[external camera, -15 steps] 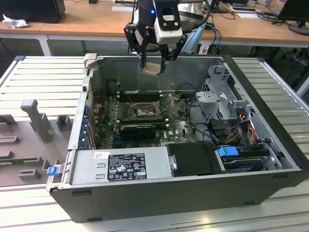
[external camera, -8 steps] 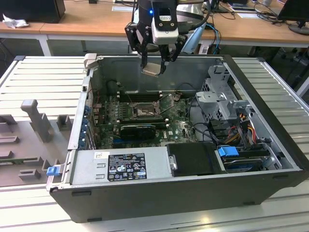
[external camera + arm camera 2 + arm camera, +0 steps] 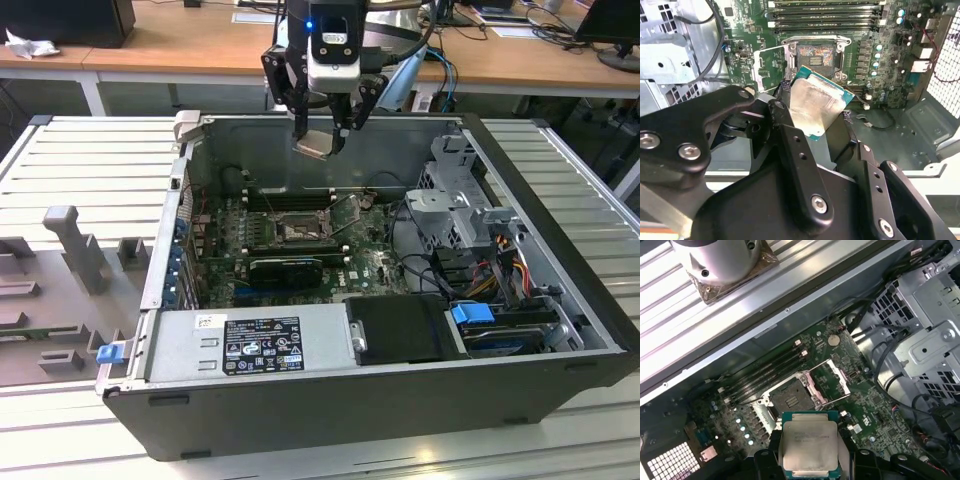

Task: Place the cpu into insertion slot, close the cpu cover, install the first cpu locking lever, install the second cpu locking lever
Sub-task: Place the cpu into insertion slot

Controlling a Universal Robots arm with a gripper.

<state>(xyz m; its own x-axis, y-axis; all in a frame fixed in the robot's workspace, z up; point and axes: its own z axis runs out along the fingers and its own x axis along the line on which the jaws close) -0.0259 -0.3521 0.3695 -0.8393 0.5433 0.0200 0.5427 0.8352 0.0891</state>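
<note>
Ribbed grey tabletop [image 3: 580, 200] carries the open computer case [image 3: 400, 400], with wooden desks [image 3: 200, 50] along the top of the exterior view. You have the claw [image 3: 320, 140] at upper centre of that frame, over the case's far wall. It is clenched on the cpu [image 3: 313, 146], which is tilted. Both wrist views show the chip's silvery top. Lower, mid-frame, the insertion slot [image 3: 297, 229] shows its dark centre. The cpu cover [image 3: 843, 381] stands open beside it.

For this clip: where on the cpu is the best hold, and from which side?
Probably two opposite thin edges, approached from the metal-top side: the cpu is a thin flat square, and the tool clamps it so above the open insertion slot.
</note>
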